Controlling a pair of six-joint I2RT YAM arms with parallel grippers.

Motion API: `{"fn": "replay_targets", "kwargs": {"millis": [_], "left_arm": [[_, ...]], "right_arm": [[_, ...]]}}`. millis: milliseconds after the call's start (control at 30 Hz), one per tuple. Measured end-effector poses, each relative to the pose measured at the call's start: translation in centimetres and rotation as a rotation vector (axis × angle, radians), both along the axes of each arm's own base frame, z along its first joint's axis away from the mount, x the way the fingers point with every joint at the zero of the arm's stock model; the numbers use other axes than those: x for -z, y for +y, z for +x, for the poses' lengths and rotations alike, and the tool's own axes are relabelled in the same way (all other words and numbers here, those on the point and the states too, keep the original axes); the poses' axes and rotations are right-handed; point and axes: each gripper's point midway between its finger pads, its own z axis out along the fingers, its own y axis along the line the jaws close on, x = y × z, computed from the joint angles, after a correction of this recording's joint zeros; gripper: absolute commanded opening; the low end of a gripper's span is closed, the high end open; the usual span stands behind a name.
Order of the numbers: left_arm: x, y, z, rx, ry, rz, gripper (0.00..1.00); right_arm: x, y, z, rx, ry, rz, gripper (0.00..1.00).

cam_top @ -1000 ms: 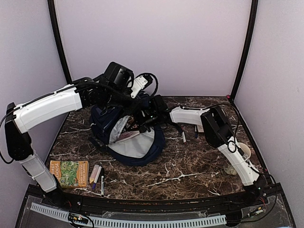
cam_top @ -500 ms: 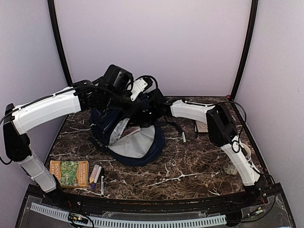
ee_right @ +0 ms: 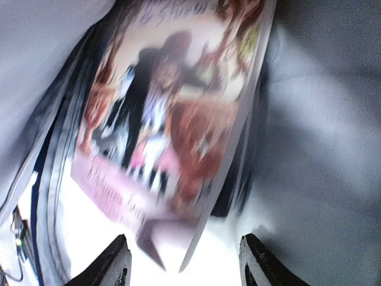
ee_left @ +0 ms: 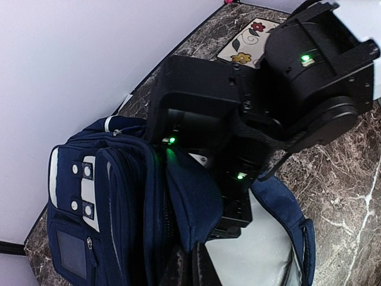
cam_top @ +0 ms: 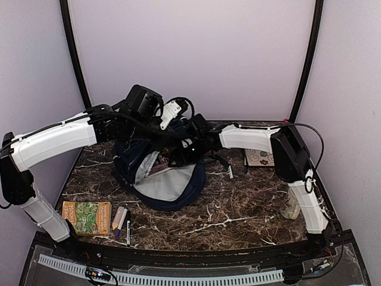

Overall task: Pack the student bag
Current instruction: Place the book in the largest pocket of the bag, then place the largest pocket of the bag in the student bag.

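The student bag (cam_top: 156,179), navy with a pale grey lining, lies open in the middle of the table; its striped front pocket (ee_left: 89,190) shows in the left wrist view. My left gripper (ee_left: 189,271) is shut on the edge of the bag's upper flap and holds the mouth up. Inside that mouth my right gripper (ee_right: 184,239) stands open. Just ahead of its fingers (ee_right: 116,262), a book with an illustrated cover (ee_right: 172,113) stands loose between the grey lining walls. From above, both grippers meet at the bag's mouth (cam_top: 177,149).
A green book (cam_top: 87,217) and some markers (cam_top: 121,219) lie at the front left. Two pens (cam_top: 231,171) and a flowered notebook (cam_top: 260,157) lie right of the bag, a clear cup (cam_top: 292,208) further right. The right arm's black wrist (ee_left: 297,77) hangs over the bag.
My right gripper has opened and let go of the book inside the bag. The right arm's elbow has swung back and to the right. The left gripper keeps its hold.
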Motion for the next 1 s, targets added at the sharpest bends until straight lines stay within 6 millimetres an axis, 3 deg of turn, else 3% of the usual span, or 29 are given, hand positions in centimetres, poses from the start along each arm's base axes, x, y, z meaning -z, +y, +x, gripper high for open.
{"fn": "replay_targets", "kwargs": {"millis": [333,600,867,1000], "left_arm": [[0.0,-0.1,0.4,-0.026,-0.01,-0.021,0.0],[0.8,-0.1,0.4,-0.041,-0.004,-0.029,0.0],[1.6,-0.4,0.5,-0.055,0.021,-0.059,0.0],[3.1,-0.7,0.5,-0.061,0.064,-0.071,0.0]], "right_arm": [[-3.2,-1.1,-5.9,-0.12,0.07,0.117,0.63],[-1.8,-2.3,-10.2,-0.226,0.173,0.181,0.6],[-4.5,-5.0,-14.8,-0.35,0.161,0.266,0.55],[-5.2,-7.2,-17.7,-0.436,0.154,0.282,0.55]]}}
